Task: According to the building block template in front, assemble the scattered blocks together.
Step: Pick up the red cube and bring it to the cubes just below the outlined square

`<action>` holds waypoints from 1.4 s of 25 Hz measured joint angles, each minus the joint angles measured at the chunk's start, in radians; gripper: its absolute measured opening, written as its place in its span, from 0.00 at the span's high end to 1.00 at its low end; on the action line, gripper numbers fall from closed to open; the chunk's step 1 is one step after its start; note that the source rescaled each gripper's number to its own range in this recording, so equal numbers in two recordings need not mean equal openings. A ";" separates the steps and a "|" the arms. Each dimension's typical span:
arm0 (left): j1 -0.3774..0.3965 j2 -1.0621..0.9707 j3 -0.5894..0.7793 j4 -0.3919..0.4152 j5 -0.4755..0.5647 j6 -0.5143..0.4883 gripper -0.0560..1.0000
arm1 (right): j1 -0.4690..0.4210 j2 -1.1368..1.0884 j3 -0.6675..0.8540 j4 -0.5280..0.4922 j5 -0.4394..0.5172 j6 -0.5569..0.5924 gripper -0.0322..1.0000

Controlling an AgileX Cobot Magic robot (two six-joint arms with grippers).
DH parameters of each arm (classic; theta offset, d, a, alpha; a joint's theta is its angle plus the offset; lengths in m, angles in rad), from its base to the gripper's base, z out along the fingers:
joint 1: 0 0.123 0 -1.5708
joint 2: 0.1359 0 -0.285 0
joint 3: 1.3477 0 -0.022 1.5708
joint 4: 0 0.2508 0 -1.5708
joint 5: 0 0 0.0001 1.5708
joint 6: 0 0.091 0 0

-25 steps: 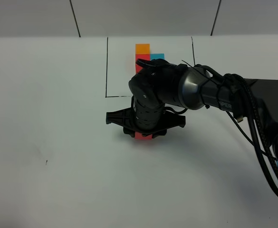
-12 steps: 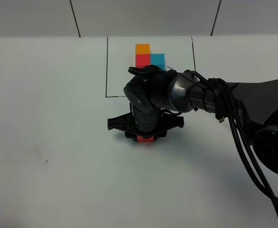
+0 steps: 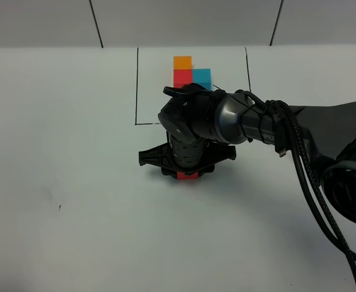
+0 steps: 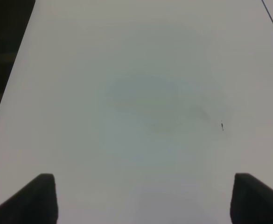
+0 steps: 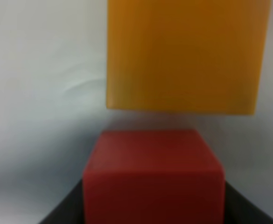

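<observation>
Toward the front-left corner of the worktop (image 3: pixel 56 152), outside the high camera's frame, the left gripper (image 4: pixel 145 200) is held over bare white surface with its fingers spread wide and nothing between them. Near the middle of the worktop, the right gripper (image 3: pixel 187 170) is set down over the loose red cube (image 5: pixel 153 172), which is pinched between its two dark fingers. Only a sliver of red is seen beneath it from the high camera. Just beyond, toward the far edge, the loose orange cube (image 5: pixel 180 56) is seen from the right wrist camera, near the red one and slightly off line with it. Whether the two touch cannot be told. The loose blue cube is not seen in any view. By the far edge, inside the drawn black outline (image 3: pixel 137 85), the building block template (image 3: pixel 188 74) is laid out: orange farthest, red in front of it, blue beside the red toward the right edge. The task is judged to be in its first half: red is being brought up to orange, their joint is not yet squared, and blue is left to be added. Compared with a second ago, the template's red and blue cubes are about as exposed, and about as much of the gripped red cube is shown.
</observation>
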 joint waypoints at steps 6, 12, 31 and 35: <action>0.000 0.000 0.000 0.000 0.000 0.000 0.26 | -0.019 0.001 -0.001 -0.025 -0.011 0.000 0.96; 0.000 0.000 0.000 0.000 0.000 0.000 0.26 | -0.027 0.001 -0.001 -0.026 -0.014 0.000 0.96; 0.000 0.000 0.000 0.000 0.000 0.000 0.26 | -0.029 0.001 -0.001 -0.003 -0.022 -0.019 0.96; 0.000 0.000 0.000 0.000 0.000 0.000 0.26 | -0.029 0.001 -0.001 -0.003 -0.022 -0.020 0.96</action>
